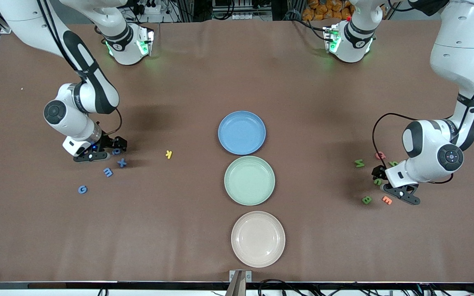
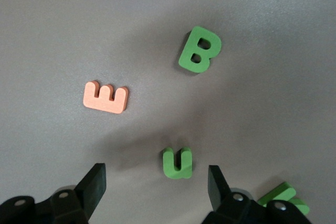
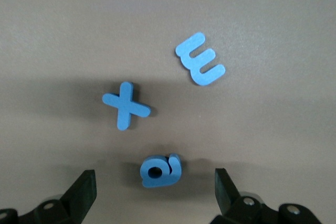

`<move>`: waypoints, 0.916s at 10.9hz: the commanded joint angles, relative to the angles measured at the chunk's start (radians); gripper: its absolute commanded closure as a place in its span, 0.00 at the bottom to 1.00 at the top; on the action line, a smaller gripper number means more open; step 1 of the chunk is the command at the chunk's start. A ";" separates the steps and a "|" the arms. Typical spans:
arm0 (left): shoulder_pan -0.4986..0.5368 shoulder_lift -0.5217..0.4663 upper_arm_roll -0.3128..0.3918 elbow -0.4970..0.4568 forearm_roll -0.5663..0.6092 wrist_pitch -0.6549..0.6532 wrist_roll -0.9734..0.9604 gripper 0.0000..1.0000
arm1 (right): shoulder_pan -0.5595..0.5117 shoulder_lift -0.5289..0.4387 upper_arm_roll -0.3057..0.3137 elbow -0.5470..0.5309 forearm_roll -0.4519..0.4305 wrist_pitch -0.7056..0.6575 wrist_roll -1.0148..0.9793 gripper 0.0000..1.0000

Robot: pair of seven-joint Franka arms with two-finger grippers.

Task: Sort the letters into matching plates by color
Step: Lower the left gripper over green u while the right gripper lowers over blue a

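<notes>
My right gripper [image 1: 115, 146] is open and low over the table, with a blue letter "a" [image 1: 116, 151] between its fingers. In the right wrist view the gripper [image 3: 153, 182] straddles this "a" [image 3: 160, 170] without touching it. A blue "x" [image 3: 125, 106] and a blue "E" [image 3: 200, 65] lie close by. My left gripper [image 1: 381, 178] is open and low over a green "u" [image 1: 377, 182]. In the left wrist view the gripper [image 2: 157, 178] has the "u" [image 2: 177, 162] between its fingers, nearer one of them. The blue plate [image 1: 242, 132], mint green plate [image 1: 249, 180] and beige plate [image 1: 258, 239] are empty.
Toward the right arm's end lie a blue "x" [image 1: 121, 163], "E" [image 1: 108, 172], "G" [image 1: 82, 189] and a yellow "y" [image 1: 169, 154]. Toward the left arm's end lie a green "N" [image 1: 359, 163], green "B" [image 1: 366, 200], orange "E" [image 1: 386, 200] and a pink letter [image 1: 380, 155].
</notes>
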 commanded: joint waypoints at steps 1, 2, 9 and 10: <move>-0.002 0.005 0.001 0.011 0.004 0.003 -0.031 0.15 | -0.028 -0.008 0.011 -0.036 -0.023 0.034 -0.013 0.00; -0.004 0.007 0.001 0.008 0.004 0.003 -0.033 0.17 | -0.028 -0.006 0.011 -0.038 -0.025 0.039 -0.013 0.00; -0.010 0.010 -0.005 -0.006 0.004 0.001 -0.114 0.22 | -0.024 0.041 0.011 -0.036 -0.025 0.103 -0.013 0.10; -0.008 0.010 -0.007 -0.006 0.004 0.000 -0.117 0.24 | -0.024 0.041 0.011 -0.036 -0.025 0.103 -0.012 0.12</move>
